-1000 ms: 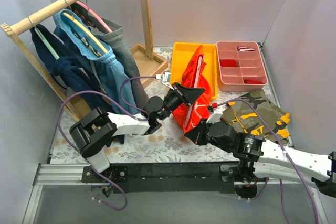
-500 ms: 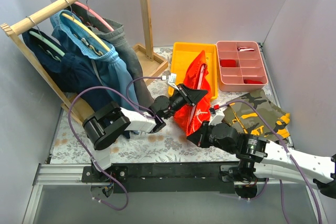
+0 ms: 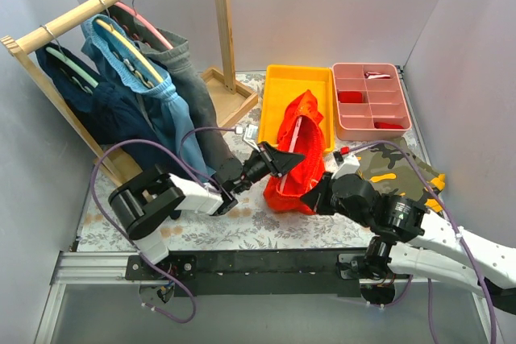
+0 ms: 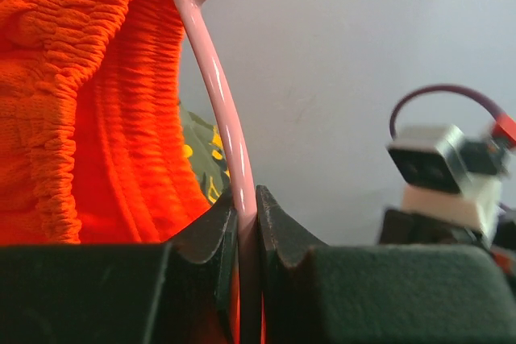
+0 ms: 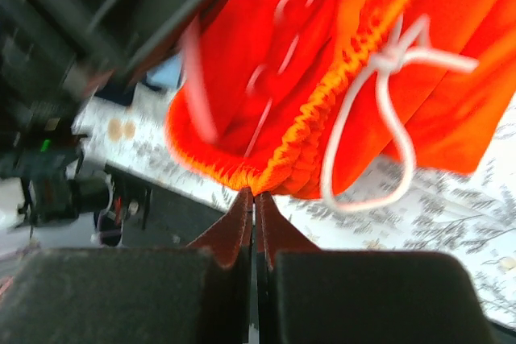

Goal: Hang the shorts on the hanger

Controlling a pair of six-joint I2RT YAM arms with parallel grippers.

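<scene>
Two arms are holding the shorts (image 3: 300, 159) and the hanger (image 3: 299, 129) together at mid-table.

The left gripper (image 4: 246, 219) is clamping its jaws tight on the pink hanger's thin bar. The bar is running up beside the ribbed waistband toward the metal hook. The right gripper (image 5: 254, 203) is pinching the waistband's lower edge with its fingers pressed together, and the white drawstring (image 5: 387, 130) is dangling just beside them. The shorts are hanging bunched over the near rim of the yellow tray (image 3: 278, 78). A camouflage garment (image 3: 399, 175) is lying close on the right-edge side. The pink compartment tray (image 3: 371, 70) is sitting at the far right corner, and the loaded clothes rack (image 3: 97, 7) is crowding the left edge. Bare floral tablecloth (image 3: 266, 223) is showing along the near edge below the shorts.
</scene>
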